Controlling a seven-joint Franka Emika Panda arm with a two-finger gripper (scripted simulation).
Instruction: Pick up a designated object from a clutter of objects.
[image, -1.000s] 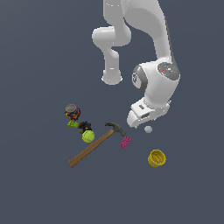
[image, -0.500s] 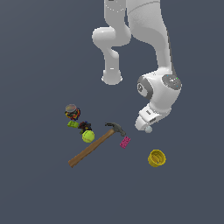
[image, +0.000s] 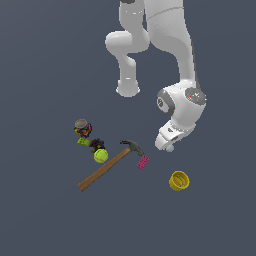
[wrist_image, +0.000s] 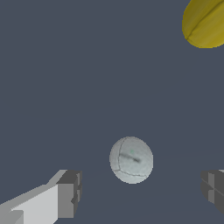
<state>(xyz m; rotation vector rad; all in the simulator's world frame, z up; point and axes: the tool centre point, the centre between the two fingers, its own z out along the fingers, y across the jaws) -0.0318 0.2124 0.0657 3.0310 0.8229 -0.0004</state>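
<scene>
Probably the small grey-white ball (wrist_image: 131, 159), low in the wrist frame between the fingers of the released hand (wrist_image: 142, 192), is light, hard and rolls easily, so pinch it across its middle.

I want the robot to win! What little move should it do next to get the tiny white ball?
Probably lower a little, then close. In the wrist view the tiny white ball sits between the open gripper fingers, and neither finger touches it.
</scene>
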